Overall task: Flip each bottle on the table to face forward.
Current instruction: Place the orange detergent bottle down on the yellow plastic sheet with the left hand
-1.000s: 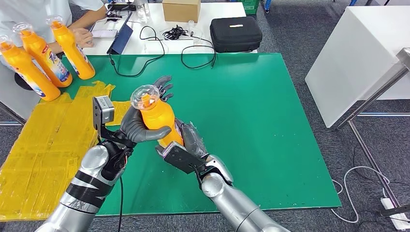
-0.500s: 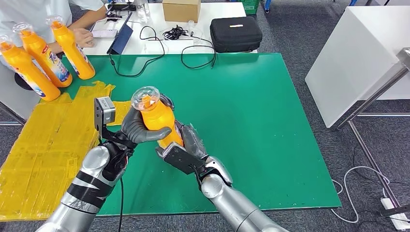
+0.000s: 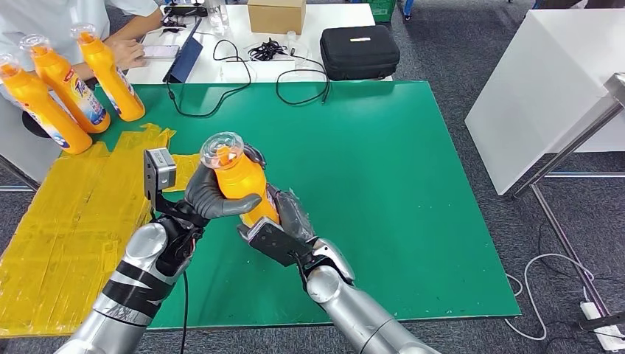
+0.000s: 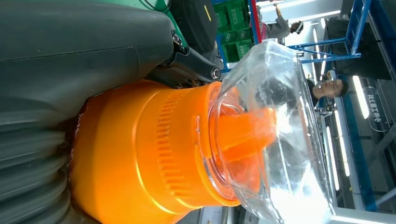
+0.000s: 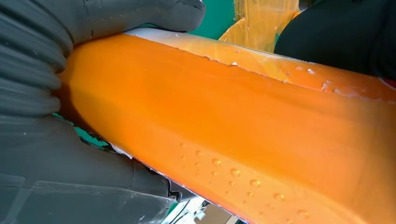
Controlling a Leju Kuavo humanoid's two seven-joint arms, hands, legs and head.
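Note:
An orange bottle (image 3: 239,181) with a clear cap (image 3: 222,150) is held upright above the green mat (image 3: 383,184). My left hand (image 3: 214,193) grips its upper body, thumb wrapped across the front. My right hand (image 3: 284,221) holds its lower part from the right. The left wrist view shows the ribbed orange neck and clear cap (image 4: 280,135) close up. The right wrist view shows the orange bottle body (image 5: 252,135) dotted with small moulded bumps, its label edge at the rim. Three more orange bottles (image 3: 70,81) stand upright at the far left.
Yellow sheeting (image 3: 66,214) covers the table's left side. A white table behind holds a black case (image 3: 360,51), a cardboard box (image 3: 276,15), cables and a laptop. A person (image 3: 125,48) sits at the back left. A white table (image 3: 545,88) stands to the right.
The fingers of my left hand that stuck out behind the bottle a second ago have closed around it. The bottle itself has barely moved.

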